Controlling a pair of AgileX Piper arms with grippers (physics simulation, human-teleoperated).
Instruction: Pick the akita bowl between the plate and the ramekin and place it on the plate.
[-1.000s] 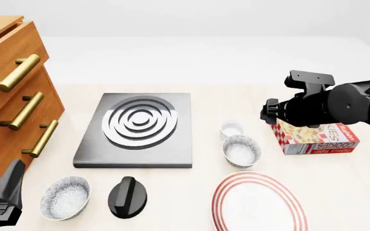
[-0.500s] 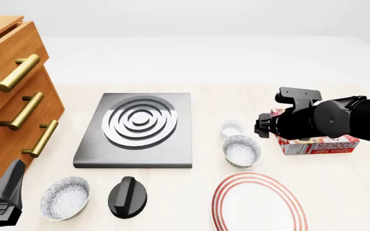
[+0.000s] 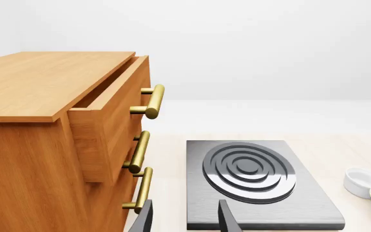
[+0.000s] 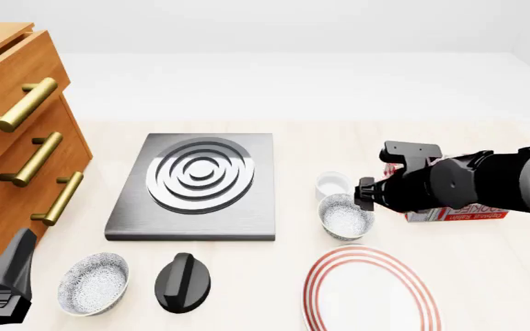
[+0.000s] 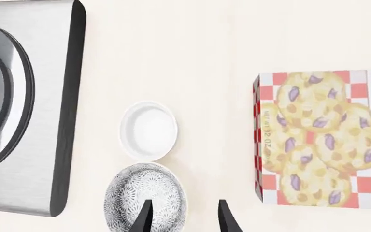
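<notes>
Now the small round akita bowl, white-speckled inside and grey-patterned outside, sits on the table between the tiny white ramekin at its 11 o'clock and the red-ringed white plate at its 5 o'clock. The right gripper, fingers parted and empty, hangs just off its 3 o'clock rim. Since a second ago that arm has dropped lower and swung left, covering the cookie box.

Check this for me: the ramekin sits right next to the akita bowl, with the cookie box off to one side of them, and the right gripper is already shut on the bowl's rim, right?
Not quite. The right gripper is open, one finger over the akita bowl and one outside its rim, nothing gripped yet; the right wrist view shows this. The rest holds: the ramekin sits beside the bowl, and the cookie box lies off to one side.
</notes>
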